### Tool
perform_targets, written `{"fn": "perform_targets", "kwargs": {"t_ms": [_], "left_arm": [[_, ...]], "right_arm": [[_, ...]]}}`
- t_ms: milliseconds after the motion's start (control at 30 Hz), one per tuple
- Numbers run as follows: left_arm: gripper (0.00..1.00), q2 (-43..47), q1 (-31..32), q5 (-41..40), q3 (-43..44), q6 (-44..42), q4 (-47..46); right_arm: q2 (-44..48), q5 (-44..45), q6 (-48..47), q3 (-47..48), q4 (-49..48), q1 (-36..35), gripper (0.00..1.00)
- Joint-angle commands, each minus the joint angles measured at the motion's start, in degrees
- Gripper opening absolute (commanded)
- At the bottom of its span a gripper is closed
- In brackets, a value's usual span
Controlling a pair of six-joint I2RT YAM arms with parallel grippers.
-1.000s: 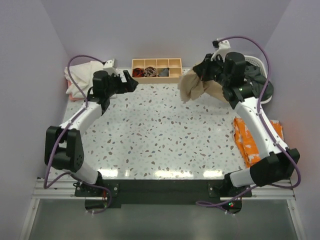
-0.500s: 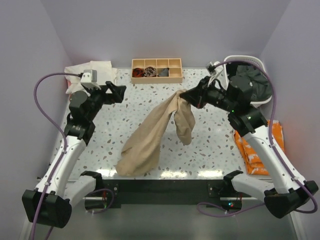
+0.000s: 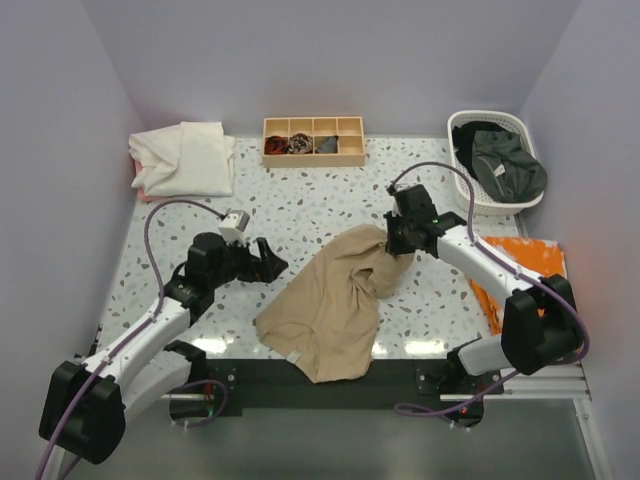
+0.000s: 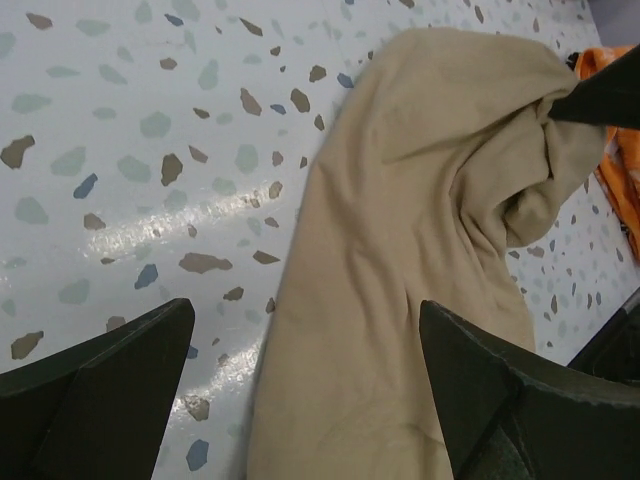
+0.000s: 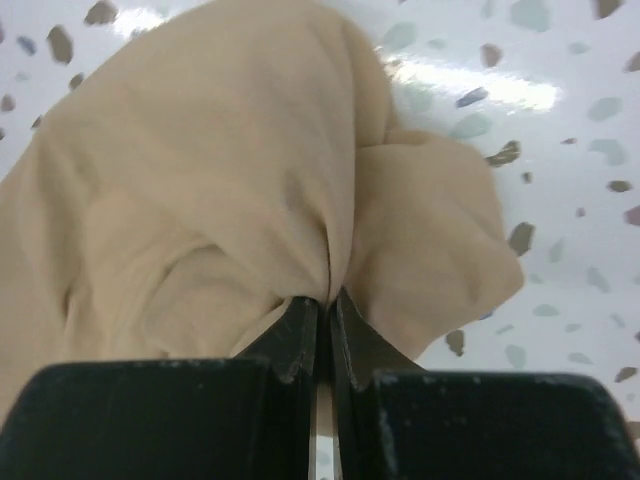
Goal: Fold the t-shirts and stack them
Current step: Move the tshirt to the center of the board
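A tan-beige t-shirt (image 3: 330,305) lies crumpled on the speckled table (image 3: 300,215), its near end hanging over the front edge. My right gripper (image 3: 392,243) is shut on a bunched fold at the shirt's far right end; the right wrist view shows the fingers (image 5: 300,330) pinching tan cloth (image 5: 200,180). My left gripper (image 3: 272,266) is open and empty, low over the table just left of the shirt; its wrist view shows the shirt (image 4: 420,230) between the spread fingers (image 4: 120,360). A cream-white t-shirt (image 3: 183,158) lies at the back left. Dark green and black t-shirts (image 3: 505,160) fill a white basket (image 3: 468,192).
A wooden divided tray (image 3: 312,152) with small dark items stands at the back centre. An orange patterned cloth (image 3: 520,270) lies at the right edge, partly under the right arm. Lilac walls close in the left, back and right sides.
My right gripper has carried the tan shirt from the basket out over the table and lowered it, so the shirt now lies spread. My left arm has swung from the back left toward the shirt.
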State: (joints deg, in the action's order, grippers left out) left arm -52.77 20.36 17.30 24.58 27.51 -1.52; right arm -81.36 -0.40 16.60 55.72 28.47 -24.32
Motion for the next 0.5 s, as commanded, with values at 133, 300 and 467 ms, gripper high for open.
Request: {"fn": "perform_targets", "kwargs": {"t_ms": [133, 300, 467], "left_arm": [[1.0, -7.0, 7.2, -9.1, -0.1, 3.2, 1.4], [1.0, -10.8, 12.5, -16.0, -0.3, 5.8, 5.0], [0.77, -15.4, 14.1, -15.1, -0.4, 6.2, 2.5]], "right_arm": [[7.7, 17.9, 0.5, 0.7, 6.8, 0.1, 0.0], [11.0, 17.1, 1.8, 0.0, 9.1, 0.2, 0.06], [13.4, 15.3, 3.7, -1.0, 9.6, 0.1, 0.06]]}}
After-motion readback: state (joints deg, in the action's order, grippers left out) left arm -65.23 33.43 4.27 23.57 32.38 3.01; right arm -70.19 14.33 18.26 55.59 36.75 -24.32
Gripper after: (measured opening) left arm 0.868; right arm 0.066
